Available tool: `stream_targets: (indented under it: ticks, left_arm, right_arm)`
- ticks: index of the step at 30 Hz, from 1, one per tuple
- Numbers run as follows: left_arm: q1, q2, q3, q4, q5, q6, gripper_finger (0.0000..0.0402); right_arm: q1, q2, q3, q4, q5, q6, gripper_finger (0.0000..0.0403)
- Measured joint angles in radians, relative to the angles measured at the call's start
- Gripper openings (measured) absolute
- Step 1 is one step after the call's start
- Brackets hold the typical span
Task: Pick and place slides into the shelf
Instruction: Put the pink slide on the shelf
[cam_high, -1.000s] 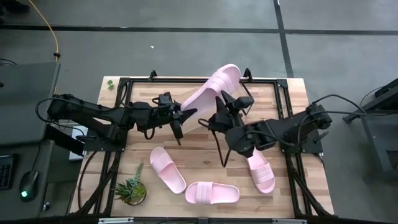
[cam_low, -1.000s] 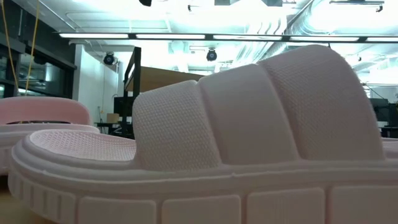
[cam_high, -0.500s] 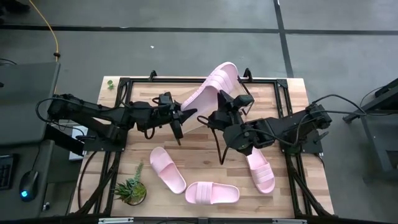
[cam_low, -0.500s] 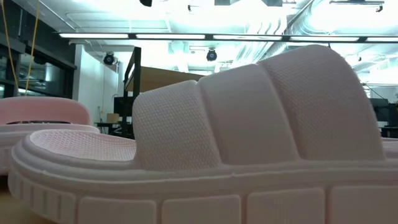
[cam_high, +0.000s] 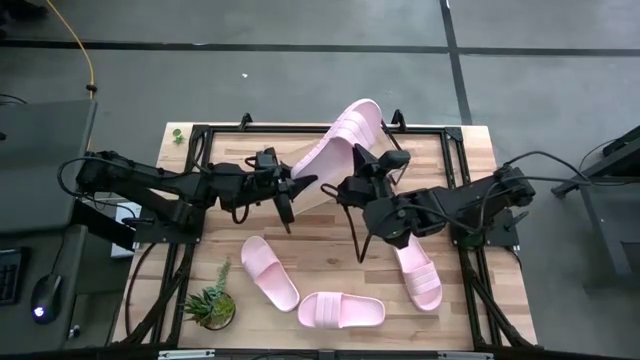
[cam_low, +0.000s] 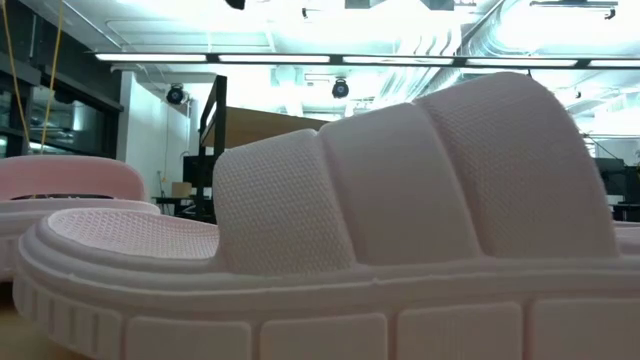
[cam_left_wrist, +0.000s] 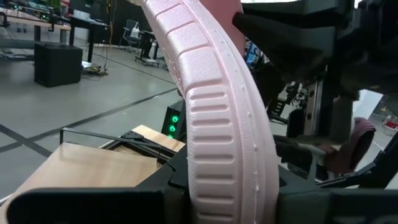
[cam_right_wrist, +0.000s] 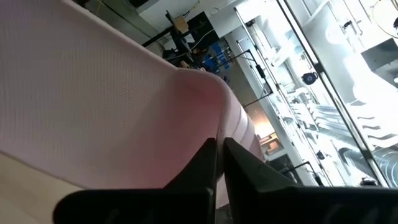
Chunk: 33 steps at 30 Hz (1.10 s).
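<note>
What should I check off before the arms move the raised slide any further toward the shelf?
1. Left gripper holds the raised slide at its lower end: ok; the left wrist view shows the sole edge between its fingers.
2. Right gripper closed beside the same slide: ok, fingers shut, but whether they pinch it: cannot tell.
3. Slide seated flat on the shelf: not ok, it stands tilted.
4. Three other slides lie apart from both arms: ok.
5. Potted plant away from the slides: ok.
</note>
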Motion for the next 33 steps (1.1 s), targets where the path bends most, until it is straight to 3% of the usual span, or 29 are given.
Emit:
stream_targets:
  ticks: [7, 17, 22, 29, 33]
  left_arm:
    - [0.000, 0.000, 0.000, -0.006, 0.053, 0.018, 0.0093]
    - [-0.004, 0.000, -0.001, -0.015, 0.118, 0.035, 0.0221]
    - [-0.003, 0.000, -0.001, -0.005, 0.123, 0.051, 0.0266]
    - [-0.002, -0.012, -0.001, -0.017, 0.118, 0.060, 0.0280]
    - [-0.002, -0.053, -0.002, -0.066, 0.180, 0.088, 0.0272]
  right_arm:
    - [0.012, -0.010, 0.000, -0.011, -0.002, 0.009, 0.0001]
    - [0.012, -0.017, 0.000, -0.023, 0.035, 0.018, 0.0000]
    - [0.013, -0.017, 0.000, -0.027, 0.019, 0.018, 0.0000]
    - [0.019, -0.043, 0.000, -0.058, 0.010, 0.034, 0.0000]
    - [0.034, -0.094, 0.000, -0.180, -0.052, 0.162, 0.0000]
